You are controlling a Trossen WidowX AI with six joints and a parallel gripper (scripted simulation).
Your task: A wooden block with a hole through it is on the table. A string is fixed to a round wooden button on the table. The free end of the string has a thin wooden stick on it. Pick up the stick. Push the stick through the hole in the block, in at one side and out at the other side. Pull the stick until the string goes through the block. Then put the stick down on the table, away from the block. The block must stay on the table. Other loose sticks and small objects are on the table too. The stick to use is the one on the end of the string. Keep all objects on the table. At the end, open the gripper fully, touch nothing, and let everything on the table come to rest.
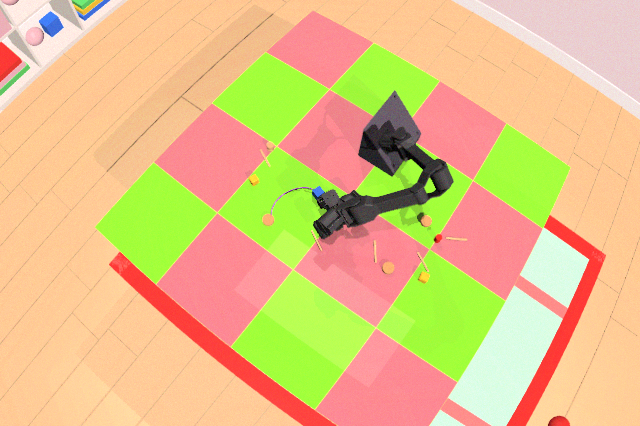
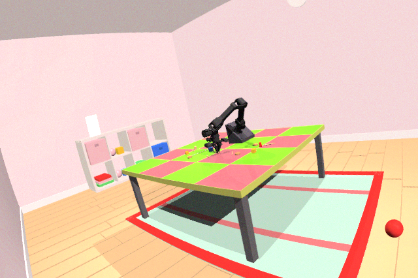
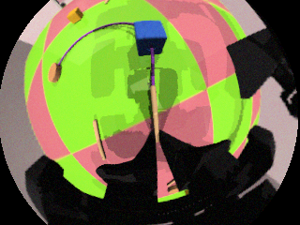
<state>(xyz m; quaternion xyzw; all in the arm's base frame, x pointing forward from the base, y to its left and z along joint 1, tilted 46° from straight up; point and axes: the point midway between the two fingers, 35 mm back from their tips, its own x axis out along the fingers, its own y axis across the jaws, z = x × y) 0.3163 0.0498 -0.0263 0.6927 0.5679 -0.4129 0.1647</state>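
Between my fingertips, nearly closed, I grip the string's stick point(image 3: 155, 105); ahead sits the blue block point(image 1: 318, 191) point(image 2: 211, 149) point(image 3: 150, 37), purple string point(image 3: 152, 66) point(image 1: 289, 190) emerging on my side; I'd draw straight back, gently, then lower and release well apart.

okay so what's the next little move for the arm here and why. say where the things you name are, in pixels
Probably lower the stick point(image 3: 155, 110) gently to the table, away from the blue block point(image 1: 317, 192) point(image 2: 211, 149) point(image 3: 150, 37): the purple string point(image 1: 285, 191) point(image 3: 152, 67) shows on both sides of the block, and the tool point(image 3: 156, 133) is shut on the stick.
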